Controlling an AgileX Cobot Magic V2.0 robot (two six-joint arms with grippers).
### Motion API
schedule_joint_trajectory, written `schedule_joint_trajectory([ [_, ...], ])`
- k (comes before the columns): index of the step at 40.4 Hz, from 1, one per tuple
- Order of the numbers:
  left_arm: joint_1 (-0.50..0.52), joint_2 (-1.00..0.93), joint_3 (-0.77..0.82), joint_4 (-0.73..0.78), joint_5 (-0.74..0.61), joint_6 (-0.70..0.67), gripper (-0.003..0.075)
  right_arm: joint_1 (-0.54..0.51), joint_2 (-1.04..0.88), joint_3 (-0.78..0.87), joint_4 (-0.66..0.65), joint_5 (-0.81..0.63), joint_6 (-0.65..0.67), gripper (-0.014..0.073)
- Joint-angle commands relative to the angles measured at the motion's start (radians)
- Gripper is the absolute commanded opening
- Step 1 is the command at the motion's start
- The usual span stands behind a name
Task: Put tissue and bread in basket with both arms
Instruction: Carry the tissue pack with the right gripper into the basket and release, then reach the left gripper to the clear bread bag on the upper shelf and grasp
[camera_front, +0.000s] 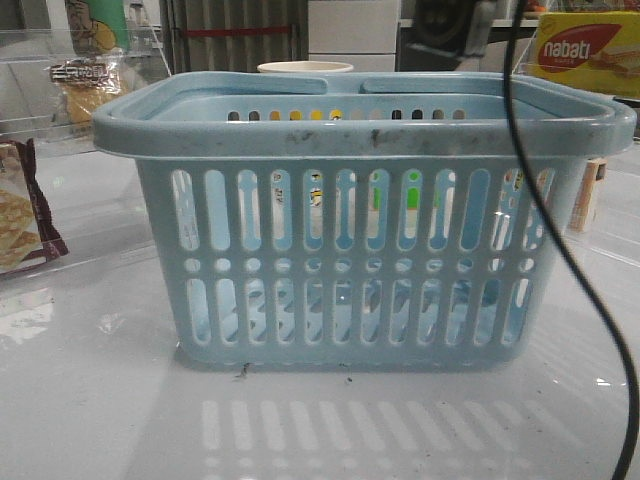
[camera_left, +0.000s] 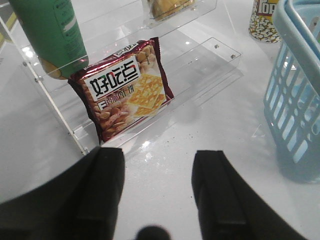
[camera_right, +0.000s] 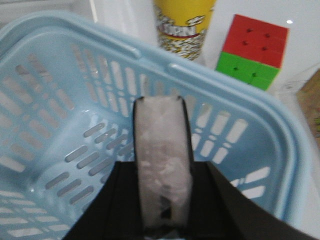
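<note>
The light-blue basket (camera_front: 360, 130) stands in the middle of the table. It also shows in the left wrist view (camera_left: 295, 75) and the right wrist view (camera_right: 50, 75). My right gripper (camera_right: 162, 172) is shut on the tissue (camera_right: 162, 130), a black-edged pack with a pale face, held on edge over the basket's inside. The bread (camera_front: 85, 85), a clear packet of yellow-orange bread, lies on the clear shelf at the far left and shows at the edge of the left wrist view (camera_left: 165, 7). My left gripper (camera_left: 159, 156) is open and empty above the table, short of the shelf. Only the right gripper shows in the front view.
A brown-edged cracker packet (camera_left: 125, 90) leans in the clear acrylic shelf (camera_left: 210, 65), with a green bottle (camera_left: 50, 30) above it. A yellow popcorn cup (camera_right: 185, 22) and a red-green cube (camera_right: 252, 50) stand behind the basket. A nabati box (camera_front: 585, 50) is at the back right. A black cable (camera_front: 560, 250) hangs across the right.
</note>
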Motion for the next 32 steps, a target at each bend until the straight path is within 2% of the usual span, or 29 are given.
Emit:
schedule_joint_trajectory([
  [1,0.0,0.01,-0.029,-0.009,-0.075,0.001,0.038,0.044,0.002,0.01,-0.004,-0.129,-0.002,0.0204],
  [4,0.0,0.01,-0.029,-0.009,-0.075,0.001,0.038,0.052,0.033,0.015,-0.004,-0.145,-0.002,0.0304],
  [9,0.0,0.01,-0.029,-0.009,-0.075,0.001,0.0388,0.052,0.068,0.015,-0.006,-0.184,-0.002,0.056],
  [11,0.0,0.01,-0.029,-0.009,-0.075,0.001,0.0397,0.052,0.064,0.014,-0.012,-0.185,-0.002,0.0617],
  [21,-0.034,0.069,-0.055,-0.01,-0.114,0.001,0.0555,0.057,-0.1,0.063,-0.02,-0.123,-0.002,0.0622],
  [32,-0.06,0.341,-0.225,-0.01,-0.181,0.001,0.0604,0.057,-0.317,0.204,-0.02,-0.118,-0.002,0.0622],
])
